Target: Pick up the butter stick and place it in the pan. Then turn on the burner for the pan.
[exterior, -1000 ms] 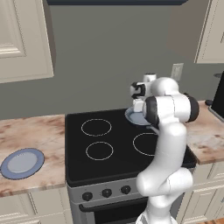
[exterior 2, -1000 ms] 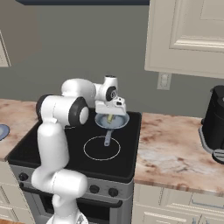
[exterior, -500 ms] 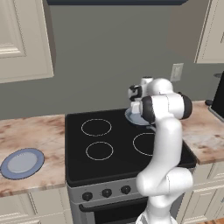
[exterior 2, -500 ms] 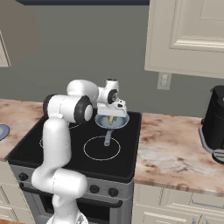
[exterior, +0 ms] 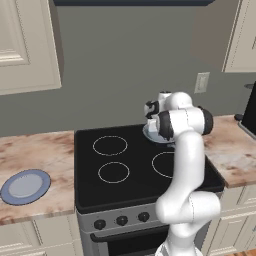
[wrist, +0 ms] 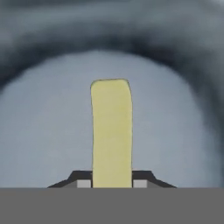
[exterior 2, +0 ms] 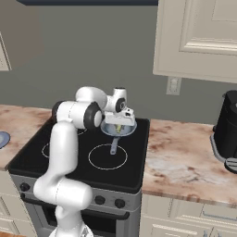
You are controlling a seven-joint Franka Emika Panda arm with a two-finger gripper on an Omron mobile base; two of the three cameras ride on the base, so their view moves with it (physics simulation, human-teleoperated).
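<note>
I am seeing the butter stick (wrist: 111, 133) standing between the two dark fingertips (wrist: 81, 178) in the hand view, so the gripper (exterior 2: 119, 128) is clamping it. The pale bar is hanging over the blue-grey floor of the pan (wrist: 48, 131), though I cannot tell if it is touching. In the right base view the pan (exterior 2: 109, 130) is sitting on the far right burner of the black stove (exterior 2: 51, 155), its handle (exterior 2: 113, 146) pointing toward the near edge. A blue plate (exterior: 25, 186) is lying on the counter (exterior: 30, 150) to the left of the stove.
</note>
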